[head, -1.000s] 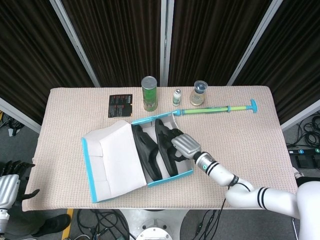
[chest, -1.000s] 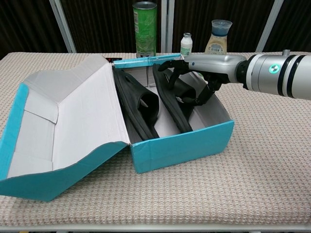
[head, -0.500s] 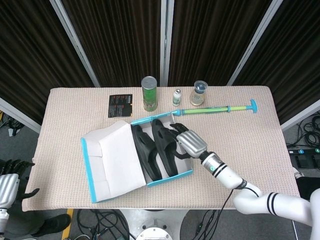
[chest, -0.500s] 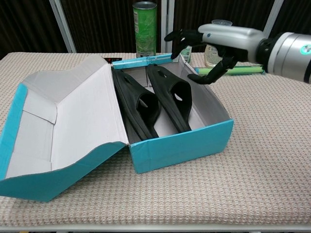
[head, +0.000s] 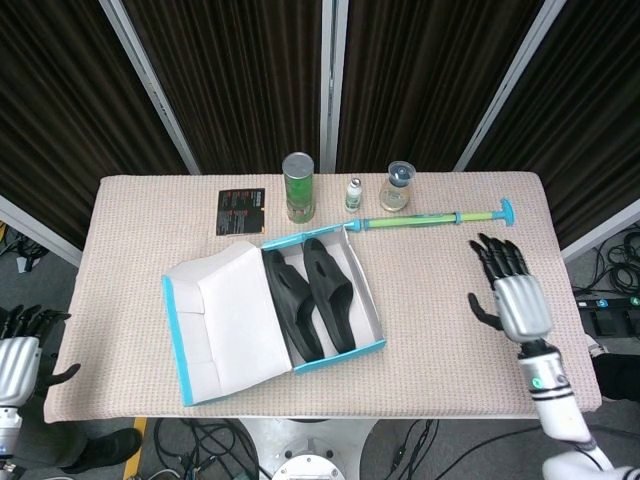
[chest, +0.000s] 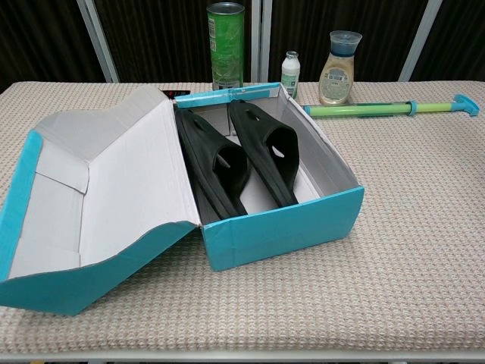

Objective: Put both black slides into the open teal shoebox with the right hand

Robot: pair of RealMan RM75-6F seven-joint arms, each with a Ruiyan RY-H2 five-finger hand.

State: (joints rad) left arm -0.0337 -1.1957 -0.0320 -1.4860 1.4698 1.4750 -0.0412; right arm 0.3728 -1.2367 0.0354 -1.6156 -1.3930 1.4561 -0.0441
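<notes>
Two black slides [head: 312,296] [chest: 250,159] lie side by side inside the open teal shoebox [head: 372,346] [chest: 280,231], leaning on their edges. The box lid [head: 225,325] [chest: 98,197] is folded open to the left. My right hand [head: 512,288] hovers open over the table's right side, far from the box, fingers spread and empty. It does not show in the chest view. My left hand [head: 18,345] hangs off the table's left edge, fingers apart and holding nothing.
Along the back stand a green can [head: 298,186] [chest: 226,45], a small white bottle [head: 354,193] [chest: 289,73] and a capped jar [head: 398,186] [chest: 336,67]. A green and teal pump stick [head: 430,218] [chest: 390,108] lies behind the box. A black card [head: 241,211] lies at the back left.
My right hand has let go of the right slide, lifted out of the box and drawn back far to the right. Both slides now rest in the box.
</notes>
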